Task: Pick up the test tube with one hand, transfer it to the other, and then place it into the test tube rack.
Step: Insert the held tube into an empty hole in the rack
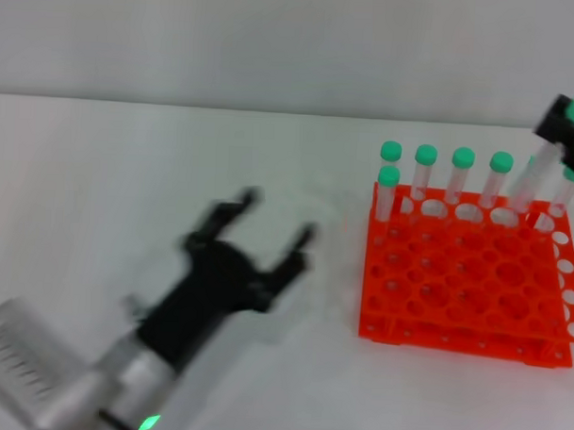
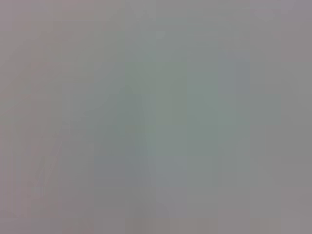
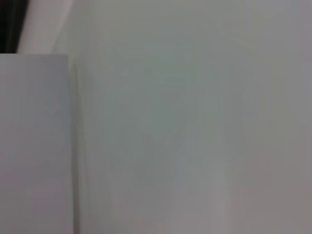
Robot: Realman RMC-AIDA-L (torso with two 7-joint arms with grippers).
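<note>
The orange-red test tube rack [image 1: 454,306] stands on the white table at the right. My right gripper [image 1: 562,126] is at the right edge, above the rack's back right corner, shut on the test tube [image 1: 536,178]. The tube is tilted, with its green cap up by the gripper and its lower end at the rack's back row. My left gripper [image 1: 277,217], a black claw, hovers open and empty to the left of the rack. Neither wrist view shows a tube or fingers.
Several other green-capped tubes [image 1: 425,173] stand upright in the rack's back row and back left corner. The white table [image 1: 99,199] stretches left of the rack. A pale wall runs along the back.
</note>
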